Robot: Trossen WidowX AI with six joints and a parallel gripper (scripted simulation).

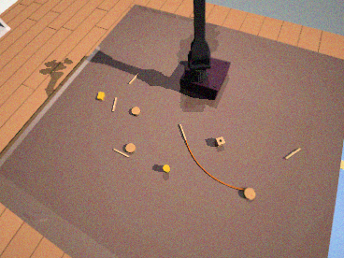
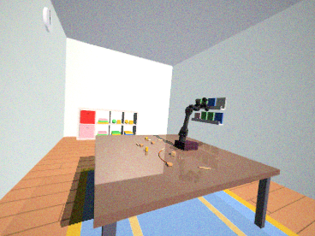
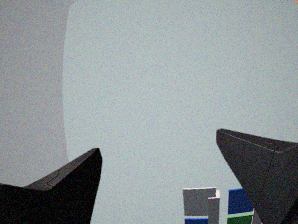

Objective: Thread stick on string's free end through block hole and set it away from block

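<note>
The thin stick (image 1: 182, 132) lies flat on the brown table (image 1: 280, 103), at the free end of the orange string (image 1: 201, 165) (image 2: 161, 155). The string curves to the round wooden button (image 1: 250, 193) (image 2: 169, 163) near the front. The small wooden block (image 1: 220, 140) (image 2: 174, 152) with its hole stands just right of the stick. My gripper (image 3: 160, 145) (image 2: 201, 103) is open and empty, raised high above the arm's base (image 1: 206, 77) and pointing at the wall. It is out of frame in the top view.
Loose sticks lie on the table: one (image 1: 133, 78) at the back, one (image 1: 114, 104) left, one (image 1: 121, 152) mid-left and one (image 1: 293, 153) right. Two wooden discs (image 1: 136, 110) (image 1: 130, 148) and two yellow pieces (image 1: 101, 95) (image 1: 166, 168) lie left of the string.
</note>
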